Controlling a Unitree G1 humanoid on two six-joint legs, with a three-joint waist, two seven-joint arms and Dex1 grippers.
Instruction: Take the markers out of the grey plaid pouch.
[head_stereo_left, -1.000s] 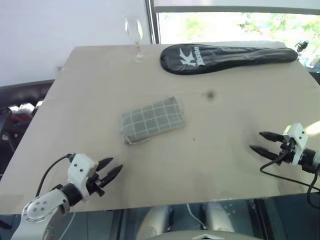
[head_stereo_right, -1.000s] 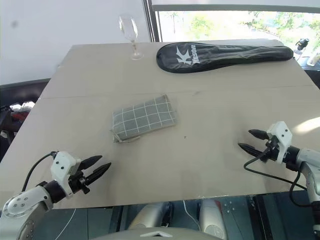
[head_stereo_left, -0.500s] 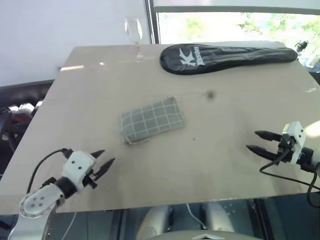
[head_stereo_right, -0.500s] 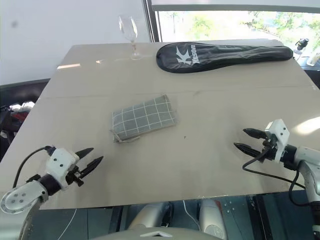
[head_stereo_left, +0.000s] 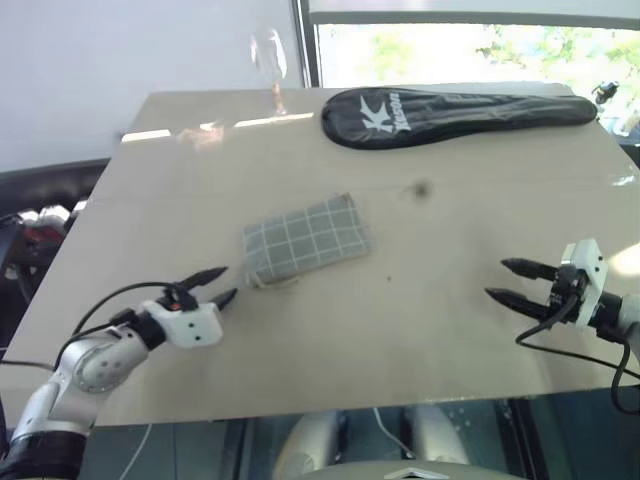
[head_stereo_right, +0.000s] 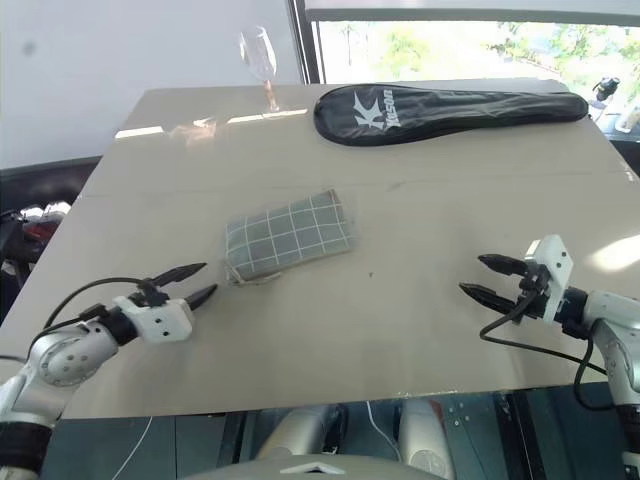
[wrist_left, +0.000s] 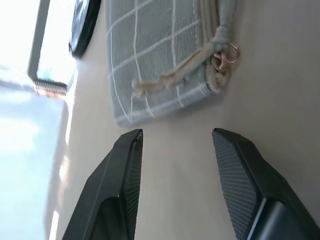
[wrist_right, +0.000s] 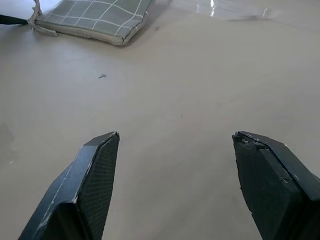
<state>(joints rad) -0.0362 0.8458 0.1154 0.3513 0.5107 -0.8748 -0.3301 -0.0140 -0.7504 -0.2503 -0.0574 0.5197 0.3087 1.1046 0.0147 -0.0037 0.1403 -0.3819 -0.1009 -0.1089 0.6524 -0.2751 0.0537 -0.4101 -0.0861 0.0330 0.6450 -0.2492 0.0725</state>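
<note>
A: Where is the grey plaid pouch (head_stereo_left: 306, 241) lying, and which arm is nearer to it?

B: It is lying flat and closed near the middle of the surface (head_stereo_left: 450, 240), with its long axis running from about 8 o'clock to 2 o'clock in the head view. No markers are showing outside it. The left tool (head_stereo_left: 218, 284) is sitting just short of the pouch's 8 o'clock end, where the drawstring (wrist_left: 172, 77) and a small metal ring (wrist_left: 220, 59) are lying. From that tool the pouch is lying at roughly 1 o'clock.

A: What are the tools doing?

B: The left tool's fingers are standing partly apart and holding nothing. The right tool (head_stereo_left: 518, 283) is hovering well apart from the pouch, which is lying toward 10 o'clock from it; its fingers are spread wide and empty.

A: Which arm suits the coming move?

B: Judging by distance, the left.
</note>
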